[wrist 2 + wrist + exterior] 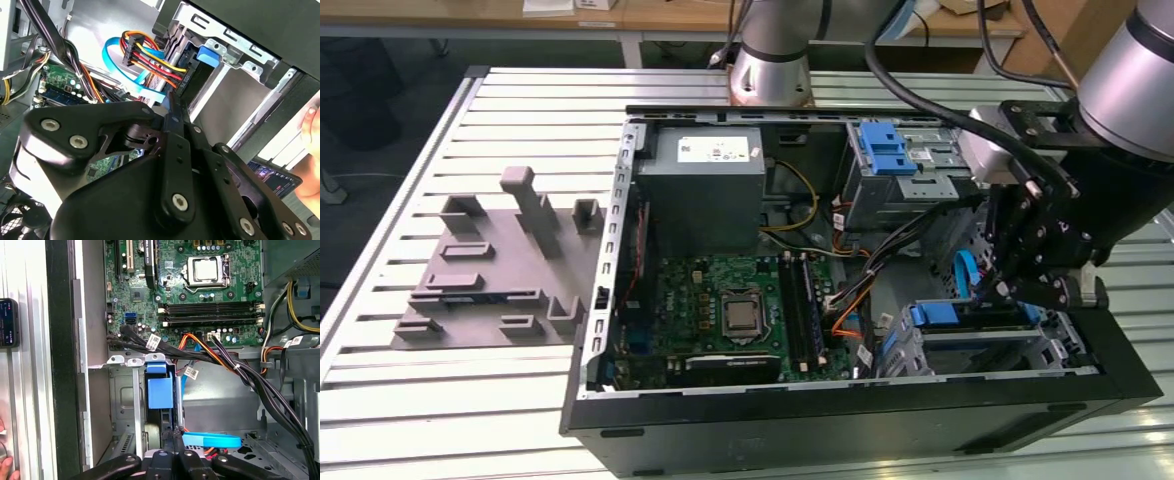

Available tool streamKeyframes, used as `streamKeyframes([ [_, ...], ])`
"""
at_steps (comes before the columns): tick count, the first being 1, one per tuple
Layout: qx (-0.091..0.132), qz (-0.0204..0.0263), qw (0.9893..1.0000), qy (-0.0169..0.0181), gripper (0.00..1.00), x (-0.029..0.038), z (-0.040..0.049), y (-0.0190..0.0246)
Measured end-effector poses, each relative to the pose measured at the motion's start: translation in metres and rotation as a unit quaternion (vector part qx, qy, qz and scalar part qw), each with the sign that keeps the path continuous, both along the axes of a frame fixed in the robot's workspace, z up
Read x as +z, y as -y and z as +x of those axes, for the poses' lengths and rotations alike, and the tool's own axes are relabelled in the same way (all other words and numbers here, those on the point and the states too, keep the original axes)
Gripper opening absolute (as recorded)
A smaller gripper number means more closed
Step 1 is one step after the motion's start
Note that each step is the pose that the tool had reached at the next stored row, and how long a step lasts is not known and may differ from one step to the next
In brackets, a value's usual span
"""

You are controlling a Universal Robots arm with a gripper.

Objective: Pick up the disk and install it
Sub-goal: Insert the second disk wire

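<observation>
While the black hand [1034, 290] hovers just above it, the blue-bracketed silver disk [974, 314] sits in the case's drive cage.
Its fingers look pressed together, empty; the cage hides most of the disk.

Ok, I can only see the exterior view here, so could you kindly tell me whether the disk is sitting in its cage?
Observer: In the first wrist view the disk stands edge-on inside the drive cage, blue bracket facing the tool.
Operator: Thank you. Are the tool's fingers open or closed?
Observer: Closed; in both wrist views the tips meet.
</observation>
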State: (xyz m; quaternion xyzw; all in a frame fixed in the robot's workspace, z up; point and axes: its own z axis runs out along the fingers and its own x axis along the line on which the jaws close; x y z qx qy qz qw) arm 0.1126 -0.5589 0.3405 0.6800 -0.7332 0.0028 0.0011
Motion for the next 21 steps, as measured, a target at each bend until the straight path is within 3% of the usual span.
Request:
streamKeyframes([
  [11, 0.000, -0.0002, 1.0000, 0.0000, 0.11, -0.0063, 0.0012, 0.0008],
  [21, 0.000, 0.0001, 1.0000, 0.0000, 0.11, 0.0025, 0.0013, 0.0008],
])
